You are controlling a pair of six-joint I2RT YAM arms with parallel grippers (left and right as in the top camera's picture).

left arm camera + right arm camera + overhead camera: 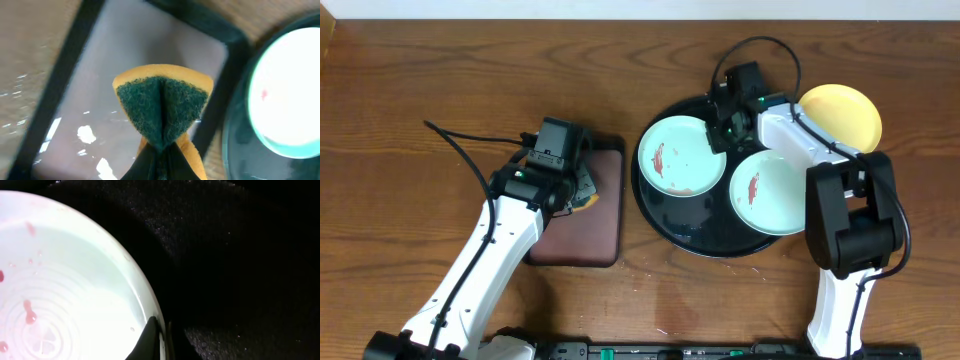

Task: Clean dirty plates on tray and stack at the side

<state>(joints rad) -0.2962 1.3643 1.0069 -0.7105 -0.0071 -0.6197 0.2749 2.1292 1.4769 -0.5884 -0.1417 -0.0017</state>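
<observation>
Two pale mint-blue plates with reddish smears lie on the round black tray: one at its left, one at its right. A pale yellow plate sits on the table just behind the tray's right rim. My right gripper is shut on the right rim of the left mint plate, one finger inside the rim and the other outside, over the tray. My left gripper is shut on a folded yellow sponge with a green scrub face, above the maroon tray.
A rectangular maroon tray with a black rim lies left of the black tray, under the sponge; its surface looks wet. The left mint plate's edge shows to the sponge's right. Bare wooden table surrounds both trays.
</observation>
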